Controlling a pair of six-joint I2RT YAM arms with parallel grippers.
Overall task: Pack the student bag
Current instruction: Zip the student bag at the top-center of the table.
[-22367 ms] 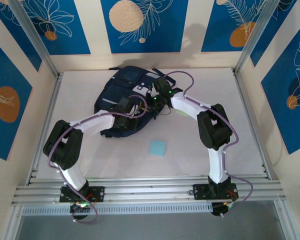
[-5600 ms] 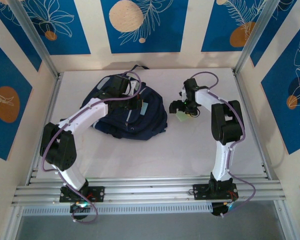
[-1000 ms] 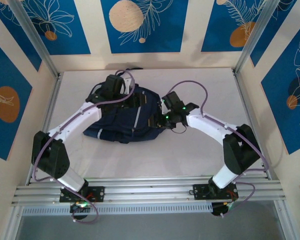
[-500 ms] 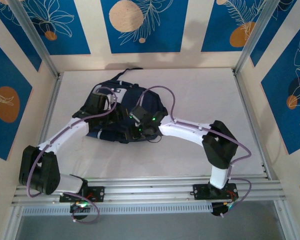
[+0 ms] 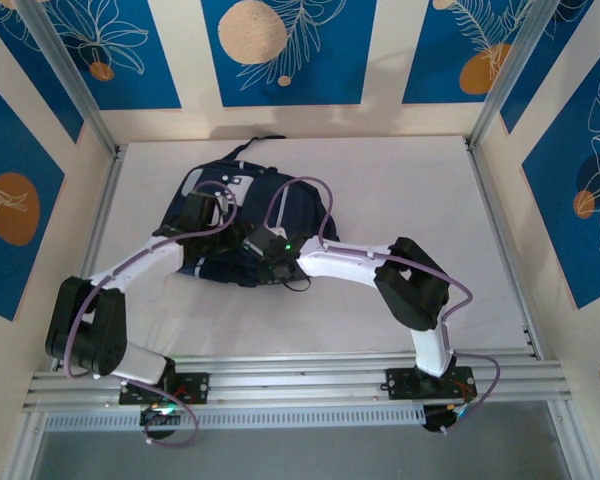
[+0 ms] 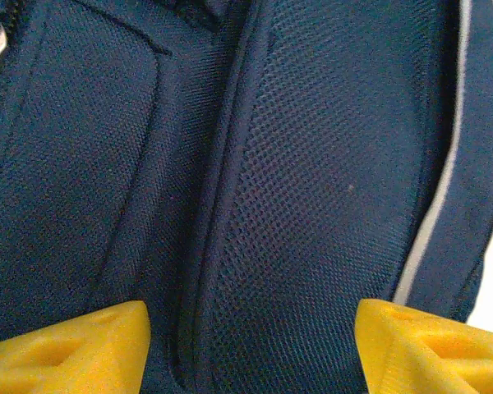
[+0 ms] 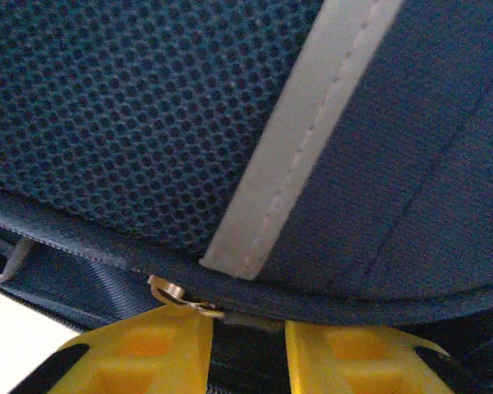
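The student bag (image 5: 300,205) lies flat at the back left of the white table, dark navy with a white patch (image 5: 238,183). My left gripper (image 5: 202,213) rests on its left part. In the left wrist view it (image 6: 251,345) is open, yellow fingers (image 6: 74,345) wide apart over navy mesh and a seam. My right gripper (image 5: 263,247) is at the bag's near edge. In the right wrist view it (image 7: 248,328) has closed to a narrow gap on the metal zipper pull (image 7: 185,295), just below a light stripe (image 7: 312,123).
Bare white table (image 5: 430,200) stretches to the right of the bag and along the front. Aluminium rails (image 5: 100,220) border the left and right sides, and patterned walls stand behind.
The right gripper slid left along the bag's near edge and its jaws narrowed around the zipper pull. The left gripper stayed open on the bag, shifting only slightly.
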